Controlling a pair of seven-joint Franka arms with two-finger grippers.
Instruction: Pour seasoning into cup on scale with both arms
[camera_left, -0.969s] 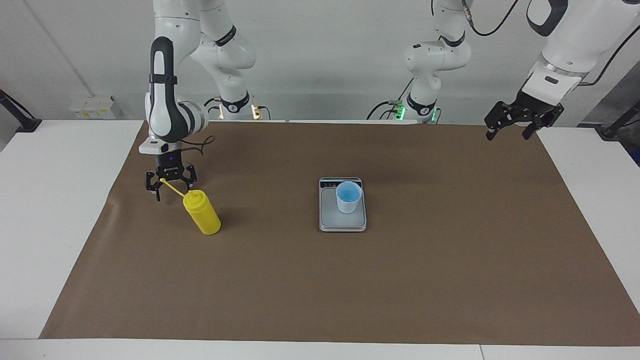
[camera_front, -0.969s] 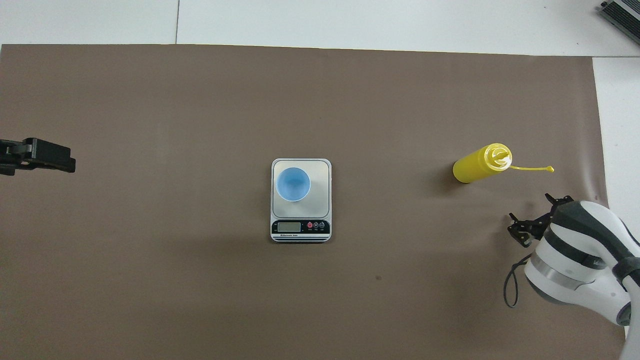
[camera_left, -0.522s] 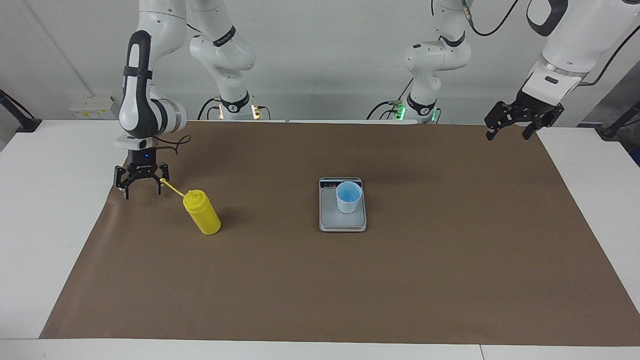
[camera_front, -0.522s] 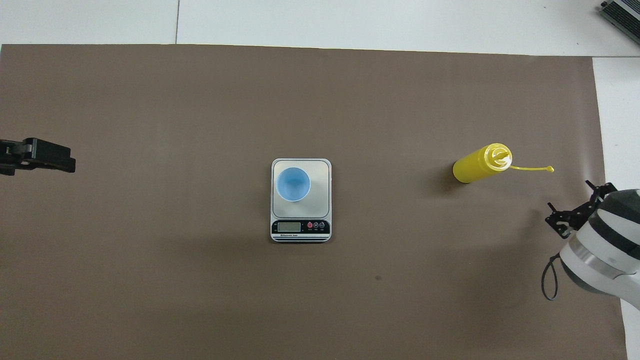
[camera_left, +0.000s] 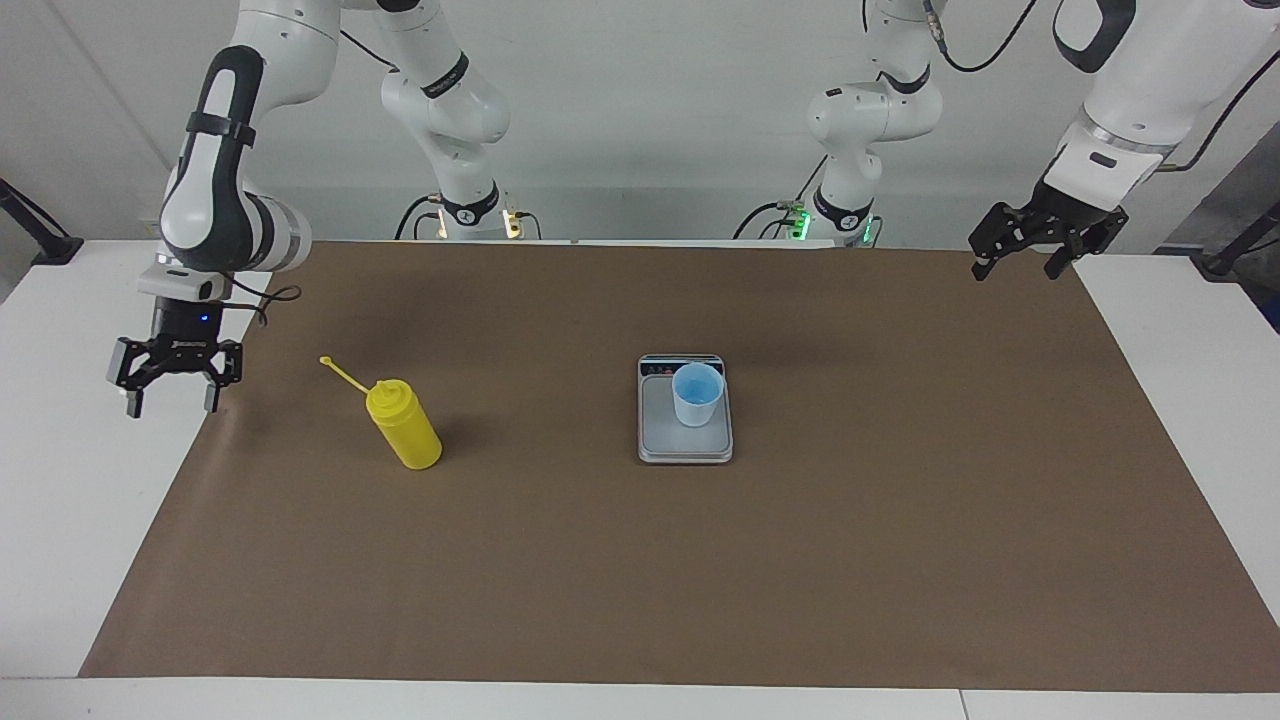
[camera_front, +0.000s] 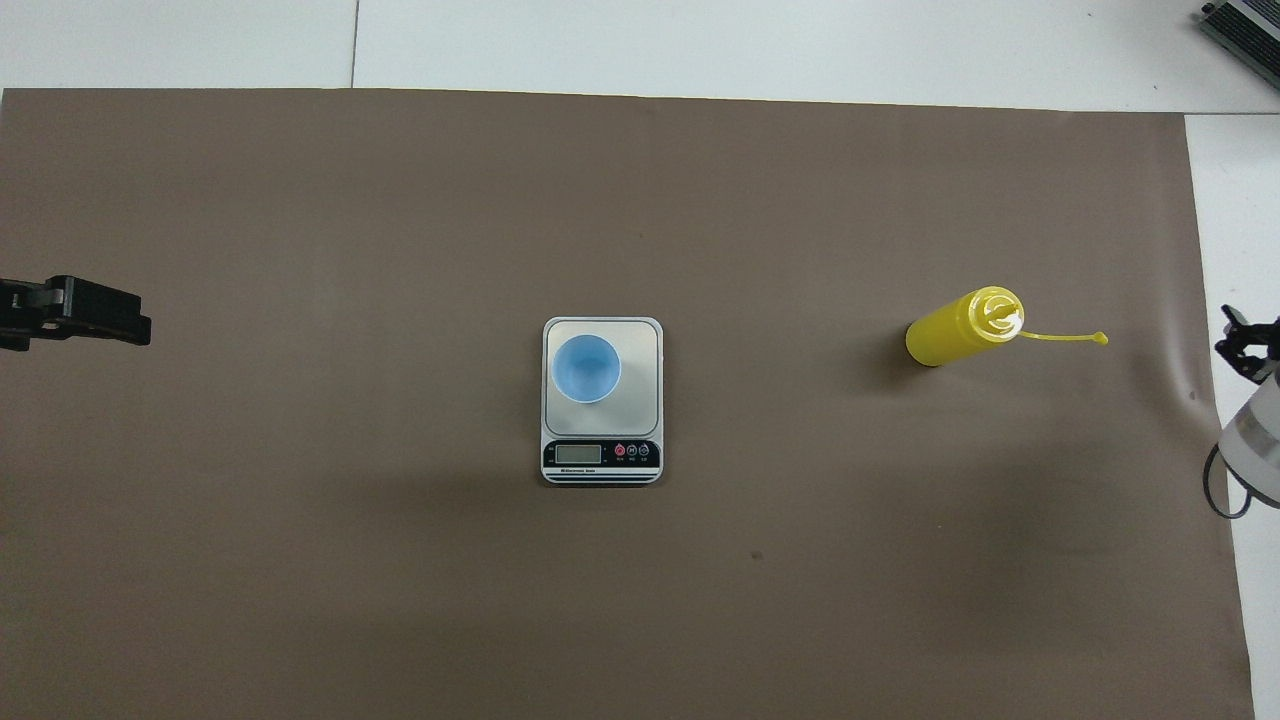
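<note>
The yellow seasoning bottle (camera_left: 403, 428) stands upright on the brown mat toward the right arm's end of the table, free of both grippers. Its cap strap (camera_left: 340, 372) hangs open to one side. It also shows in the overhead view (camera_front: 960, 325). The light-blue cup (camera_left: 697, 393) (camera_front: 586, 368) stands upright on the scale (camera_left: 685, 440) (camera_front: 640, 350) in the middle of the mat. My right gripper (camera_left: 171, 405) (camera_front: 1245, 345) is open and empty, in the air over the mat's edge beside the bottle. My left gripper (camera_left: 1015, 270) (camera_front: 75, 315) is open, empty and waits over the mat's other end.
A brown mat (camera_left: 640, 580) covers most of the white table (camera_left: 80, 480). The scale's dark display strip (camera_front: 601, 455) faces the robots.
My right gripper has moved away from the bottle's cap strap, outward to the mat's edge at the right arm's end, and stayed open. The bottle, cup, scale and left arm have not moved.
</note>
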